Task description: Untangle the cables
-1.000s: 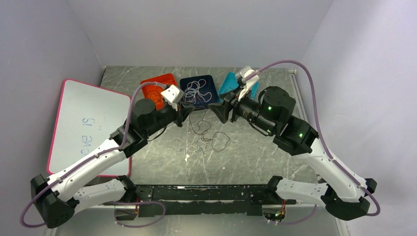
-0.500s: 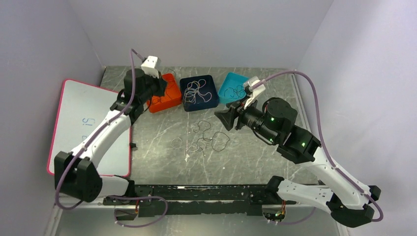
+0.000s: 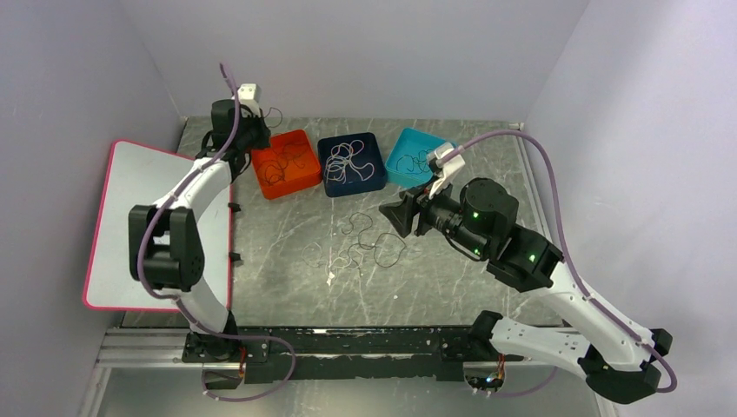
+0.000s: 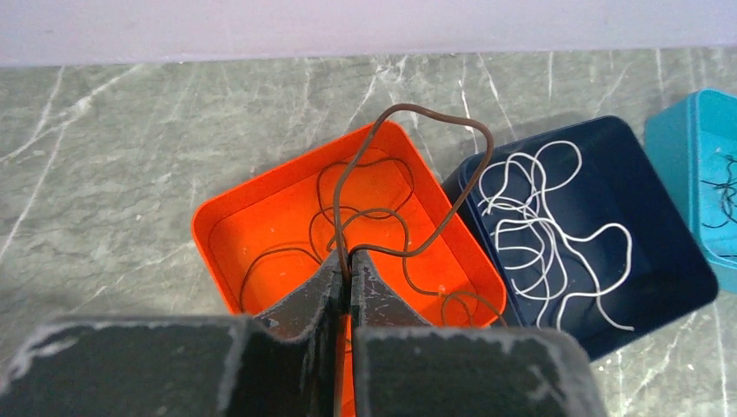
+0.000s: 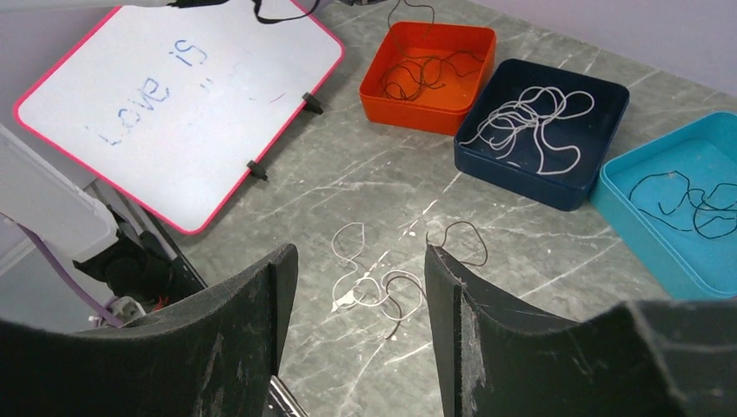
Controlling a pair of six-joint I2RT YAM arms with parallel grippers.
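My left gripper (image 4: 349, 261) is shut on a brownish-red cable (image 4: 432, 109) that loops up over the orange tray (image 4: 209, 228). More brownish cables (image 5: 417, 74) lie in that tray. In the top view the left gripper (image 3: 257, 139) sits at the tray's back-left corner. A small tangle of loose cables (image 3: 365, 243) lies mid-table, with white and dark loops (image 5: 382, 282) interlaced. My right gripper (image 3: 395, 213) hovers open just right of the tangle, and nothing is between its fingers (image 5: 361, 252). White cables (image 5: 521, 122) fill the navy tray, and black cables (image 5: 687, 195) lie in the teal tray.
The orange, navy (image 3: 327, 143) and teal (image 3: 393, 156) trays stand in a row at the back of the marble table. A pink-framed whiteboard (image 3: 139, 217) with writing lies at the left, with two small black clips (image 3: 232, 256) at its right edge.
The left arm has swung from the middle of the table back and left to the orange tray, carrying the brownish cable. The right gripper has only come down a little.
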